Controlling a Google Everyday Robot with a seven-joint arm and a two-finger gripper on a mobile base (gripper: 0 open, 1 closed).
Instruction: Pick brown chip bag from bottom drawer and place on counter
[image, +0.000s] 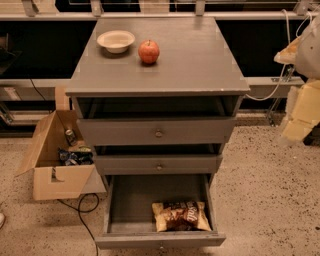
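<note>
The brown chip bag (181, 216) lies flat on the floor of the open bottom drawer (130, 205), at its front right, close to the front panel. The counter (190, 60) is the grey cabinet top above the drawers. My gripper (301, 117) hangs at the far right edge of the view, pale yellow and white, level with the upper drawers. It is well to the right of the cabinet, far above the bag, and holds nothing that I can see.
A white bowl (116, 40) and a red apple (149, 51) sit on the counter's back left. The two upper drawers (157, 132) stand slightly pulled out. An open cardboard box (57, 160) with packets and a black cable (85, 212) lie on the floor at left.
</note>
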